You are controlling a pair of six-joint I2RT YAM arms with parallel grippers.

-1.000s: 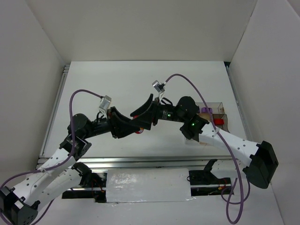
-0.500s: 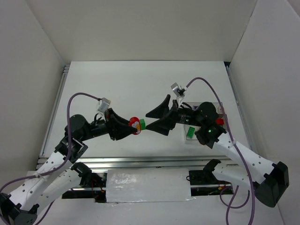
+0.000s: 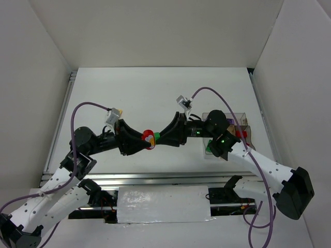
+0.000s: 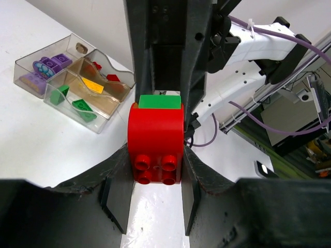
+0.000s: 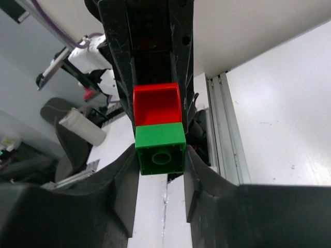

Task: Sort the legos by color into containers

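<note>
**Two legos held between opposed end effectors.** In the top view, the left end effector (image 3: 145, 140) and the right end effector (image 3: 160, 138) are shown tip to tip at the centre of the frame, over the white tabletop (image 3: 155, 93).

- **Red lego:** The red lego (image 4: 155, 142) is gripped between the closed fingers of the left end effector. It sits at the centre of the left wrist view, with four studs turned toward the camera.
- **Green lego:** The green lego (image 5: 160, 150) is gripped between the closed fingers of the right end effector, at the centre of the right wrist view. It lies flush against the red one. Whether the two are pressed together cannot be told.
- **Occlusion:** In each wrist view the farther lego is partly hidden behind the nearer. In the top view both are reduced to a small red-and-green patch, with a pale speck that cannot be identified.
- **Container:** The container (image 4: 103, 103) is seen at the upper left of the left wrist view. It is clear, divided and partly amber-floored.
- **Contents:** Purple legos (image 4: 49, 66), green pieces, a yellow one and red ones are kept in separate compartments. Their count is obscured by the curved dividers.
- **Container in the top view:** Here it is largely covered by the right arm, right of centre.
</note>
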